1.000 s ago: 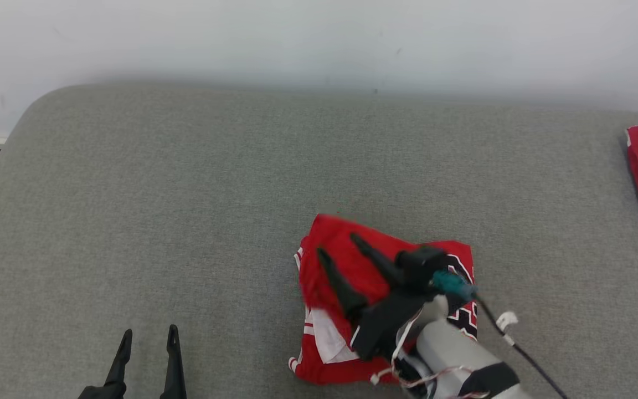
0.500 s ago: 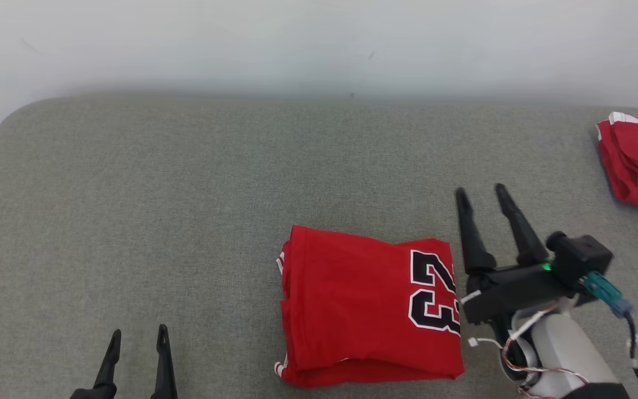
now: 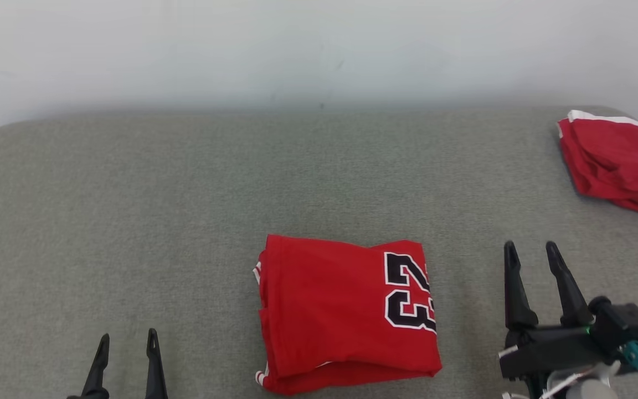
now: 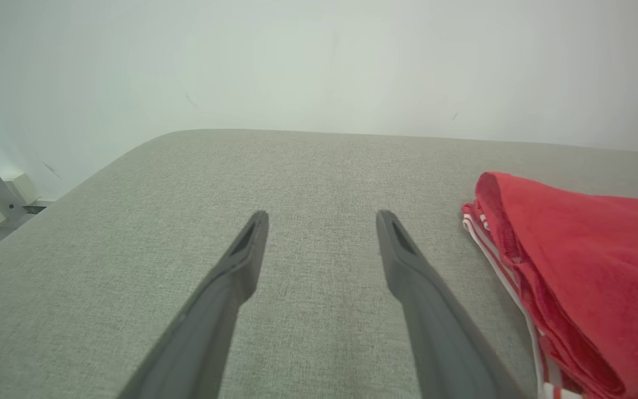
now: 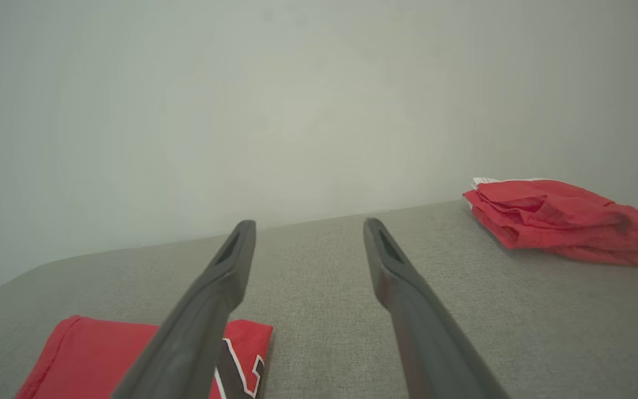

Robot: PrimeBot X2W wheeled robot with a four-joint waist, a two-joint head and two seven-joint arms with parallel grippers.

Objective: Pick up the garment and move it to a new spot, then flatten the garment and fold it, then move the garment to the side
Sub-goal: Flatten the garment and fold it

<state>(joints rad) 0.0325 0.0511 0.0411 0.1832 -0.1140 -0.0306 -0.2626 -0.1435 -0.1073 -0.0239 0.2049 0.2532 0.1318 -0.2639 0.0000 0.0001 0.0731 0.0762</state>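
The garment [image 3: 346, 313] is a red jersey with a black number 23, folded into a neat rectangle on the grey cushion [image 3: 186, 210], lower middle of the head view. My right gripper [image 3: 530, 249] stands open to its right, apart from it, with nothing between its fingers. Low at the left, my left gripper [image 3: 127, 339] is open and empty as well. The garment's folded edge [image 4: 568, 260] lies to the right of the left gripper [image 4: 322, 217] in the left wrist view. In the right wrist view the garment [image 5: 97, 360] sits at the lower left, beside the right gripper [image 5: 308, 226].
A second folded red garment [image 3: 612, 160] lies at the cushion's far right edge; the right wrist view shows that second garment [image 5: 562, 219] too. A pale wall [image 3: 319, 50] runs behind the cushion. Bare cushion stretches to the left and behind the jersey.
My right gripper has lifted off the jersey and drawn back to its right, leaving it folded flat. The head camera has shifted, so the whole scene sits further left and lower.
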